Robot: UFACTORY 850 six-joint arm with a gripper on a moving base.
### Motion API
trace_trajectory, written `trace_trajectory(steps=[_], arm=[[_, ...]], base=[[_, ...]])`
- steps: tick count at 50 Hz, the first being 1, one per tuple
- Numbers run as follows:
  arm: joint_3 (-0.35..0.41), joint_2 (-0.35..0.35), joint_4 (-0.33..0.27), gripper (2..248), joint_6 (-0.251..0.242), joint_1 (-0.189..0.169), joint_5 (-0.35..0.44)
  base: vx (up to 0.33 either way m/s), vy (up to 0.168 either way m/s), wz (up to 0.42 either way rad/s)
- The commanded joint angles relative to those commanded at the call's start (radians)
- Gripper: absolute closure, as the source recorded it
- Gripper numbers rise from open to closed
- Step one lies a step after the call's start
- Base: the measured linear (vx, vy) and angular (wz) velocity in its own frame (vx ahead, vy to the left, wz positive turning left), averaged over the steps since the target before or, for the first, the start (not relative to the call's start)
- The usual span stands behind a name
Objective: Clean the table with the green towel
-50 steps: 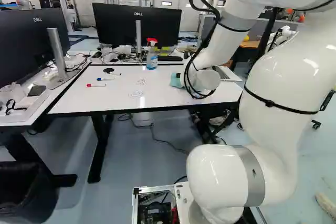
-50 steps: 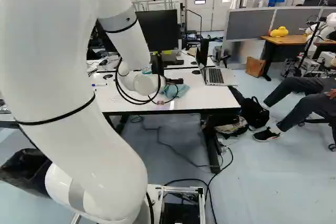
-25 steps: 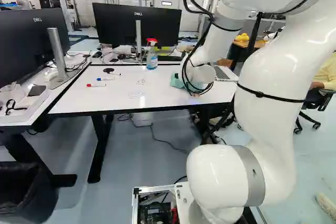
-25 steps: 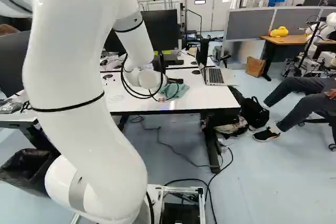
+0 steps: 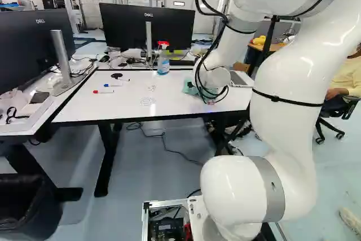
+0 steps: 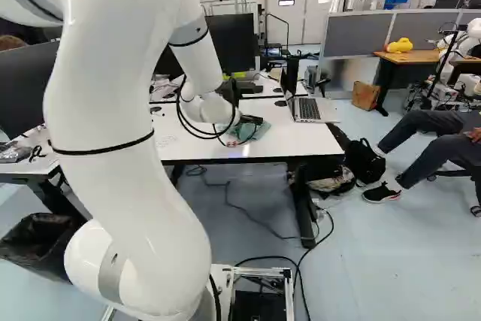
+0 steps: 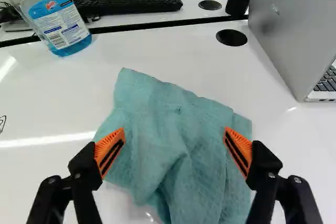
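Two fingers of our gripper (image 7: 174, 139) stand wide apart over the green towel (image 7: 178, 108), nothing pinched; it lies rumpled on the table (image 7: 157, 51). Closing too high, we'd likely catch one thin fold and drop it; too low, we'd scrape the table. Swinging wide, we could knock the laptop (image 7: 294, 30) or spray bottle (image 7: 63, 27). Scribbles (image 5: 148, 101) sit farther off, so a slipped grip could leave them unwiped

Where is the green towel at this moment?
The green towel lies on the white table, between the open fingers of the gripper in the wrist view, and left of the laptop in the right base view.
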Motion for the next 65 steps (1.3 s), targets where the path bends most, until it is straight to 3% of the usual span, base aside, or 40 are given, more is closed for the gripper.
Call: trace_trajectory(steps=[12, 36, 37, 42, 43, 47, 48, 52, 53, 57, 58, 63, 64, 65], arm=[[-0.027, -0.023, 0.000, 3, 0.000, -0.004, -0.049], [-0.037, -0.030, 0.000, 3, 0.000, -0.005, -0.049], [-0.037, -0.030, 0.000, 34, 0.000, -0.005, -0.049], [-0.037, -0.030, 0.000, 34, 0.000, -0.005, -0.049], [-0.037, -0.030, 0.000, 70, 0.000, -0.005, -0.049], [-0.037, -0.030, 0.000, 70, 0.000, -0.005, -0.049], [-0.037, -0.030, 0.000, 104, 0.000, -0.005, -0.049], [-0.037, -0.030, 0.000, 104, 0.000, -0.005, -0.049], [-0.037, -0.030, 0.000, 138, 0.000, -0.005, -0.049], [-0.037, -0.030, 0.000, 138, 0.000, -0.005, -0.049], [-0.037, -0.030, 0.000, 172, 0.000, -0.005, -0.049], [-0.037, -0.030, 0.000, 172, 0.000, -0.005, -0.049], [-0.037, -0.030, 0.000, 196, 0.000, -0.005, -0.049], [-0.037, -0.030, 0.000, 196, 0.000, -0.005, -0.049]], base=[[0.000, 0.000, 0.000], [0.000, 0.000, 0.000], [0.000, 0.000, 0.000], [0.000, 0.000, 0.000], [0.000, 0.000, 0.000], [0.000, 0.000, 0.000], [0.000, 0.000, 0.000], [0.000, 0.000, 0.000], [0.000, 0.000, 0.000], [0.000, 0.000, 0.000], [0.000, 0.000, 0.000], [0.000, 0.000, 0.000], [0.000, 0.000, 0.000], [0.000, 0.000, 0.000]])
